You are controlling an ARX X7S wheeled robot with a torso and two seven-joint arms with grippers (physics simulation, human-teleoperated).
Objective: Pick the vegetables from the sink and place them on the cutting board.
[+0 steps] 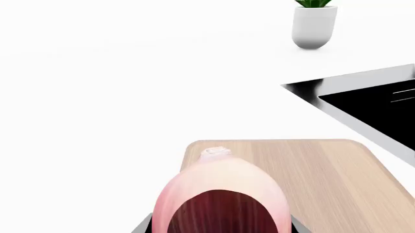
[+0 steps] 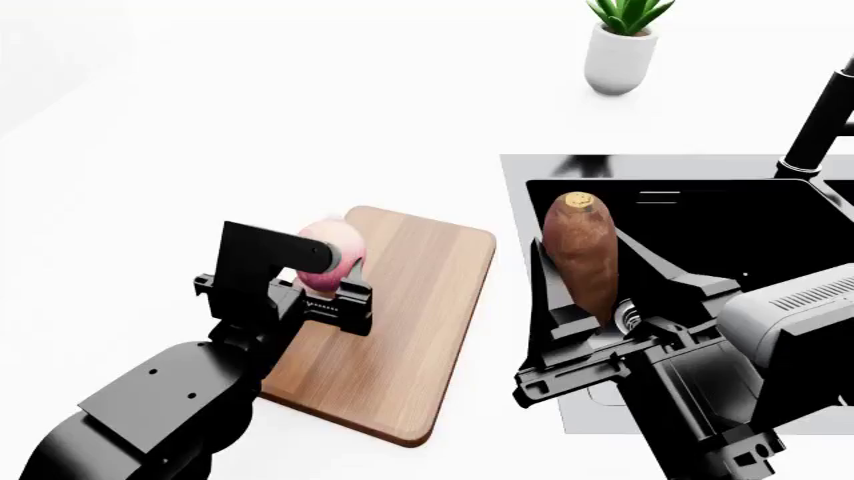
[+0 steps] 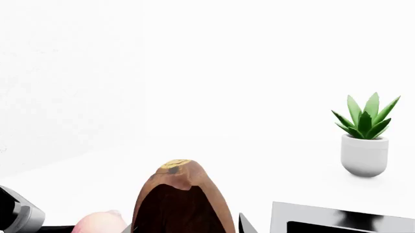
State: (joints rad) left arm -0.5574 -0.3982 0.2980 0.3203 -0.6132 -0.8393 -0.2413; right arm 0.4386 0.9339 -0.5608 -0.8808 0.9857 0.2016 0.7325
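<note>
Now onion between left jaws.

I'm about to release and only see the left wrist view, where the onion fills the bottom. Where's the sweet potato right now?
Observer: The right hand grips the sweet potato, cut end pointing away from the robot, over the sink.
Operator: And where on the board is my onion?
Observer: In the head view, the left hand holds the onion at the far-left corner of the cutting board.
</note>
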